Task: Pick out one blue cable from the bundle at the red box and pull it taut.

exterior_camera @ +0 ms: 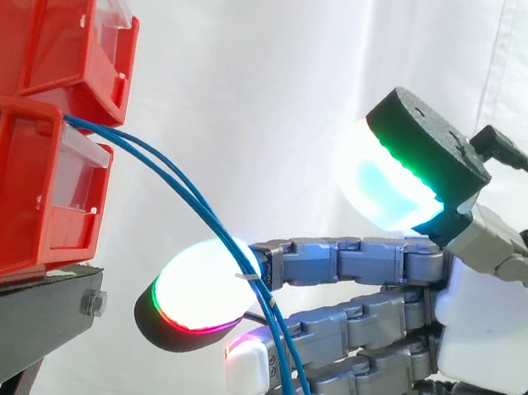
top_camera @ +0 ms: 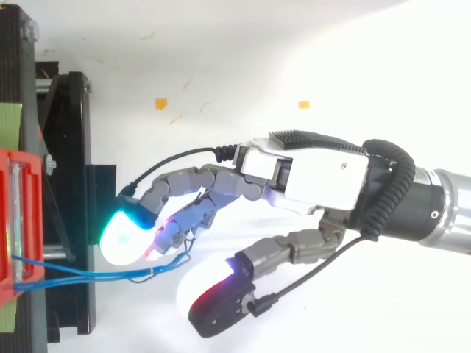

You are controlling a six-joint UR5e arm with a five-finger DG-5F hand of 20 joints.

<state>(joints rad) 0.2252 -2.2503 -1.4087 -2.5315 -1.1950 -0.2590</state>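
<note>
Cables (exterior_camera: 193,196), blue, curve down from the red bins (exterior_camera: 6,165) and pass in front of the nearly straight fingers (exterior_camera: 355,258) of my robot hand (exterior_camera: 487,316), which is spread open, its thumb (exterior_camera: 387,188) wide above, clasping nothing.

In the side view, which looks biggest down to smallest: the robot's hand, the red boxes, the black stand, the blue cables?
1. Hand and red boxes: about equal here, and the hand may be nearer the camera, so I won't rank them.
2. Black stand.
3. Blue cables, just thin lines.
</note>
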